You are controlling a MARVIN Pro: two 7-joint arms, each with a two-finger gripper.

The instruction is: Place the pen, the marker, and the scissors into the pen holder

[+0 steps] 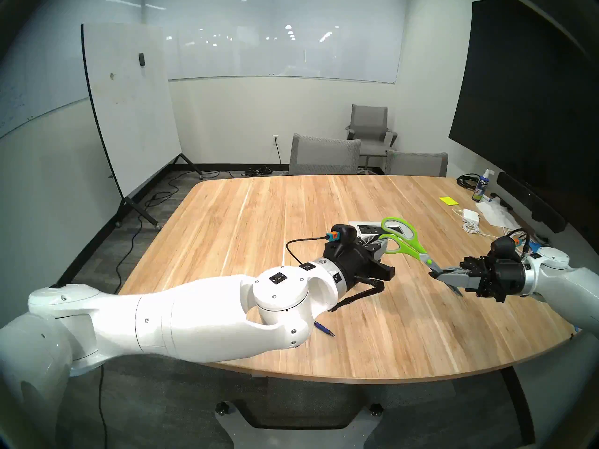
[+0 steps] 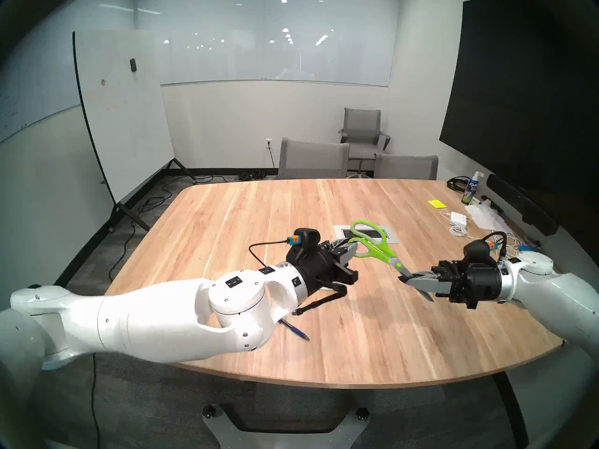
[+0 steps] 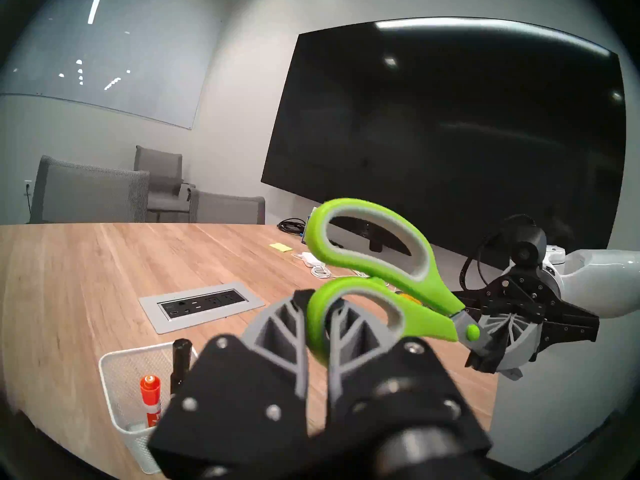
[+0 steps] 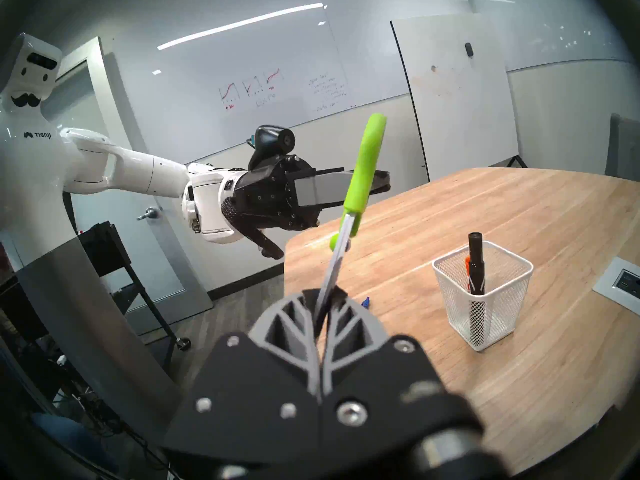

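Observation:
The scissors (image 1: 416, 249) (image 3: 436, 282), lime-green and grey handled, hang in the air over the table, held at both ends. My left gripper (image 1: 384, 246) (image 3: 317, 316) is shut on the lower handle loop. My right gripper (image 1: 437, 273) (image 4: 320, 302) is shut on the silver blades. The blue pen (image 1: 324, 328) lies on the table near its front edge, partly under my left arm. The white mesh pen holder (image 4: 481, 295) (image 3: 117, 382) stands below my left gripper and is hidden in the head views. A black marker (image 4: 475, 261) and an orange-capped one (image 3: 150, 396) stand in it.
A grey power outlet panel (image 3: 201, 306) is set into the wooden table (image 1: 291, 211) behind the scissors. At the back right lie a spray bottle (image 1: 481, 187), a white charger with cable (image 1: 470, 215) and yellow sticky notes (image 1: 449, 201). Grey chairs (image 1: 324, 155) stand at the far edge.

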